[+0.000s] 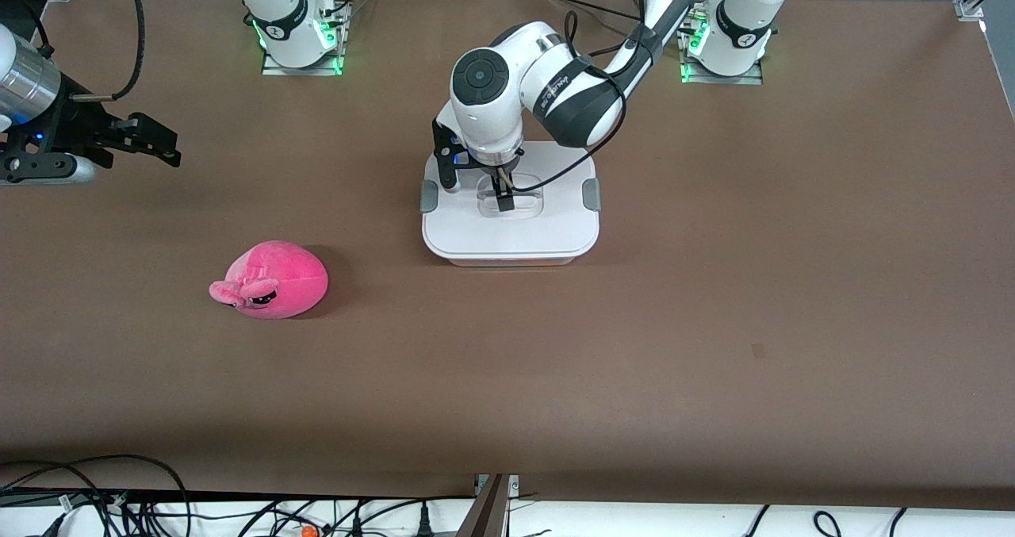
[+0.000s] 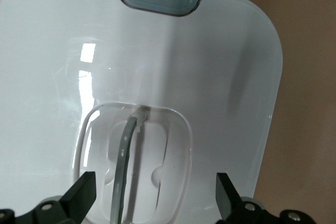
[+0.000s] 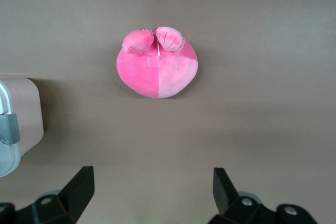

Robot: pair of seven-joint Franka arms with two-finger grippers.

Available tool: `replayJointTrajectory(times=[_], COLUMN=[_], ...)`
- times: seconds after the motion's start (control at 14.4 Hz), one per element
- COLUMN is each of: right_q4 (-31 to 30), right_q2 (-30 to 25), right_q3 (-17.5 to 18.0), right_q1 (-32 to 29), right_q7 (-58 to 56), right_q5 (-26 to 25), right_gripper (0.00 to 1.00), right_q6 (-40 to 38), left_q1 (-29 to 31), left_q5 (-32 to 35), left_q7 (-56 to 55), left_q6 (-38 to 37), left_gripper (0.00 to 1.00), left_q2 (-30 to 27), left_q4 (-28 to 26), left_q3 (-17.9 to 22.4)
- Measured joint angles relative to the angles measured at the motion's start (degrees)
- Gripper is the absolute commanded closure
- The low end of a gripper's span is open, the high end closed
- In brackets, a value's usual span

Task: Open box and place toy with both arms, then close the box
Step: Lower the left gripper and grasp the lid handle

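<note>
The box [image 1: 507,232] stands mid-table with its white lid shut, a grey clip [image 1: 591,195] on each short side and a clear recessed handle [image 1: 523,201]. My left gripper [image 1: 478,192] is open and empty, low over the lid. In the left wrist view [image 2: 155,187] its fingers straddle the handle recess [image 2: 136,161]. The pink plush toy [image 1: 271,279] lies on the table toward the right arm's end, nearer the front camera than the box. My right gripper [image 1: 170,147] is open and empty, in the air at that end. Its wrist view [image 3: 152,182] shows the toy [image 3: 157,69] and a box corner [image 3: 18,124].
Brown mat [image 1: 714,323] covers the table. Cables [image 1: 95,497] run along the table edge nearest the front camera. The arm bases [image 1: 297,37] stand along the edge farthest from that camera.
</note>
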Motion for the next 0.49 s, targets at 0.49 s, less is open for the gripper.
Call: replayJointTrajectory(times=[0.49], right_q4=[0.01], right_q2=[0.00], right_q3=[0.00], right_q1=[0.00], right_q7=[0.00], right_q5=[0.00], right_gripper=[0.00], right_q6=[0.02], left_q1=[-0.74], left_q5=[0.76], left_q7=[-1.51], left_q6=[-3.04], left_gripper=[0.05], left_q2=[-2.33], left_q4=[-0.81], left_q3=[0.04])
